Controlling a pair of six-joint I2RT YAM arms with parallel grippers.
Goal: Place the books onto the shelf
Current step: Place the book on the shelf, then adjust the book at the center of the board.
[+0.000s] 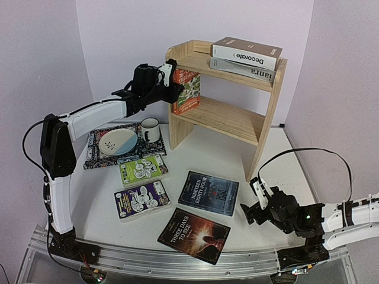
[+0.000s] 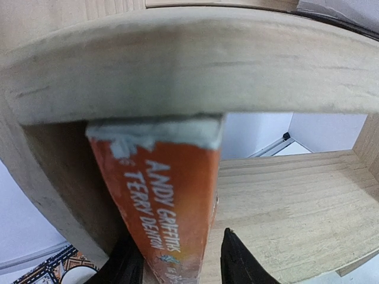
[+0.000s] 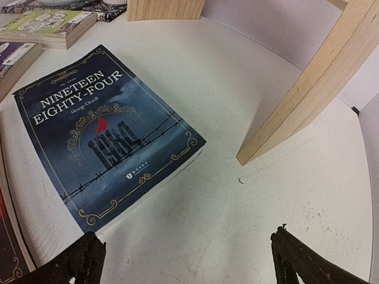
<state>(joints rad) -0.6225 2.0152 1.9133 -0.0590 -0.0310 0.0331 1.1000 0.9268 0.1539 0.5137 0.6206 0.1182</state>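
At the shelf's left end: the orange book stands on end on the lower tier of the shelf, just beside the left side panel, spine facing out toward my left tool.
Left tool: its fingers straddle the middle of the spine. The wrist view shows a sliver of gap on one side, so I read it as released, not clamped.
Right tool: spread wide, holding nothing, low over the surface near the foot of the shelf's right panel.
Top tier: Decorate lies flat on ianra.
Left to shelve: green book, purple book, Nineteen Eighty-Four and Three Days to See, all flat on the surface.
Key relation: Nineteen Eighty-Four lies just ahead and to the left of my right tool, far nearer that arm than the left. Its long axis runs slantwise to the line between my fingers, a corner toward me rather than an edge.
My read: I would turn the wrist square to an edge before pinching.
Risk: backing the left tool out could tip the orange book.
Not mine to move: placemat, plate, mug.
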